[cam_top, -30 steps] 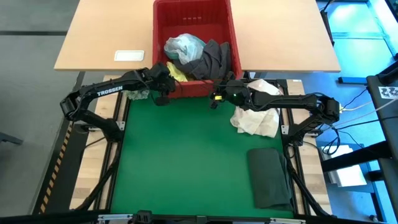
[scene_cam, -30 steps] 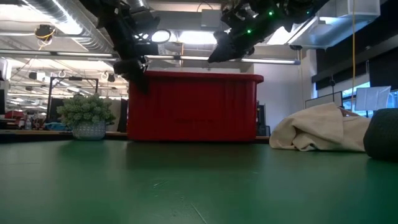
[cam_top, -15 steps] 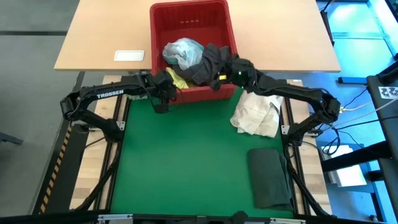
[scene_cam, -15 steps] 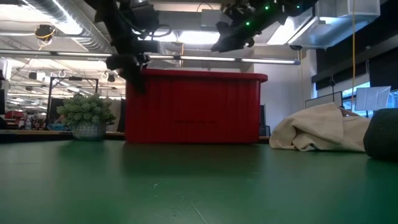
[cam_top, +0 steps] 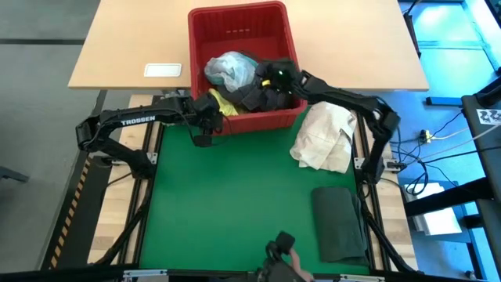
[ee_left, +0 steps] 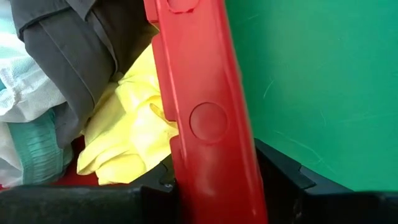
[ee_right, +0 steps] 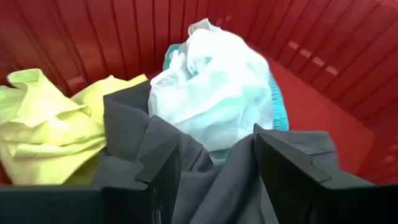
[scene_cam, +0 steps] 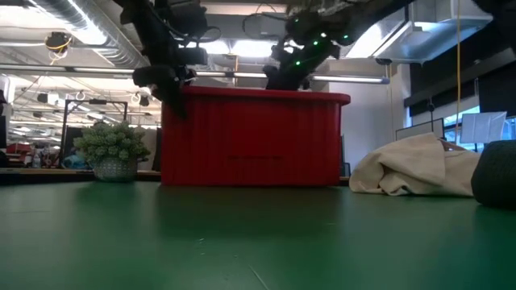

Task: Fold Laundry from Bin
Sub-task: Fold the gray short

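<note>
A: Where is the left gripper (cam_top: 205,125) placed?

B: It is set at the near left corner of the bin (cam_top: 275,19), and its fingers are seen clamped on the red rim (ee_left: 208,124), one inside the wall and one outside. The bin stands at the far edge of the green mat (cam_top: 235,204).

A: What risk is carried by that hold?

B: If the rim is released or let slip while cloth is being lifted, the bin could be dragged or tipped toward the mat. That is a judgement only.

A: And what is held inside the bin?

B: A yellow garment (ee_left: 127,140) is packed against the near wall, a grey garment (ee_right: 205,180) lies across the middle, and a pale turquoise garment (ee_right: 217,93) is piled behind it.

A: The right gripper (cam_top: 270,77)?

B: It is lowered over the pile with its fingers (ee_right: 158,171) parted to a medium gap, straddling a fold of the grey garment. Whether the cloth is actually pinched cannot be told.

A: What could go wrong there?

B: Two layers could be caught at once, so the turquoise piece might be hauled up with the grey one, or only a thin fold might be taken and dropped. A sleeve could also be snagged in a slot of the wall.

A: Anything to the right?

B: A cream cloth bundle (cam_top: 322,137) lies just beside the bin; a lifted garment could be trailed across it. A folded dark garment (cam_top: 340,223) rests at the near right.
</note>
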`<state>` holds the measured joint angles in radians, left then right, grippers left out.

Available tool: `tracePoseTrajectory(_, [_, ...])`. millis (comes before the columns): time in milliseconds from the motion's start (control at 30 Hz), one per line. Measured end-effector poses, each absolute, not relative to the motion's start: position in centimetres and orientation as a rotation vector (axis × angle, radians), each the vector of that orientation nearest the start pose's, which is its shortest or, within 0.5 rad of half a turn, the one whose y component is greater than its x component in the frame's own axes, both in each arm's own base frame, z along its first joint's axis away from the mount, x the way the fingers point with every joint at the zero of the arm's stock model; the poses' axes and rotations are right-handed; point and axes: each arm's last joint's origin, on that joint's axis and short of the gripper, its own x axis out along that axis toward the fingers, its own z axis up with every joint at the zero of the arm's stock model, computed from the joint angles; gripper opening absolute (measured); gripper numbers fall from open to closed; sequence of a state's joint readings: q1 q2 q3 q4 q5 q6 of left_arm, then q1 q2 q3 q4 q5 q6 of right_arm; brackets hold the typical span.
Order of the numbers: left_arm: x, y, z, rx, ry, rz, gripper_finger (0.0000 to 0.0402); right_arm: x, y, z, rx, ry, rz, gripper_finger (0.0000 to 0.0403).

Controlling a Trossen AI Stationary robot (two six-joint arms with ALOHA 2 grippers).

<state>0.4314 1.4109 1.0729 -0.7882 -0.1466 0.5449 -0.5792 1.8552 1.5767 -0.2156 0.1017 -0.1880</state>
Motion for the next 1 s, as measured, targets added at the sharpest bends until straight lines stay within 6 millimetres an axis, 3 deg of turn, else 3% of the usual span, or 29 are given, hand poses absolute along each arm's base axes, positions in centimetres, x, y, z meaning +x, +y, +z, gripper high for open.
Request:
tracePoseTrajectory(200, [24.5, 11.5, 25.2, 0.309, 1.229, 0.187, 0.0133, 36.3, -27.2, 29.0, 0.003, 0.680, -0.672, 0.0205])
tracePoseTrajectory(333, [24.5, 11.5, 25.2, 0.303, 1.227, 0.190, 0.0133, 35.9, -29.0, 27.1, 0.081, 0.764, -0.705, 0.0205])
tracePoseTrajectory(533, [24.5, 11.5, 25.2, 0.303, 1.227, 0.191, 0.0133, 35.8, -30.1, 24.7, 0.128, 0.833, -0.709, 0.0200])
tracePoseTrajectory(633, [24.5, 11.6, 25.2, 0.313, 1.232, 0.204, 0.0133, 35.8, -30.1, 24.6, 0.096, 0.850, -0.695, 0.0159])
tracePoseTrajectory(800, [24.5, 11.6, 25.2, 0.337, 1.242, 0.238, 0.0132, 35.9, -30.3, 25.5, 0.063, 0.843, -0.687, 0.0026])
tracePoseTrajectory(1000, [24.5, 12.2, 25.3, 0.379, 1.243, 0.289, 0.0132, 36.9, -29.7, 30.3, 0.019, 0.757, -0.687, 0.0027])
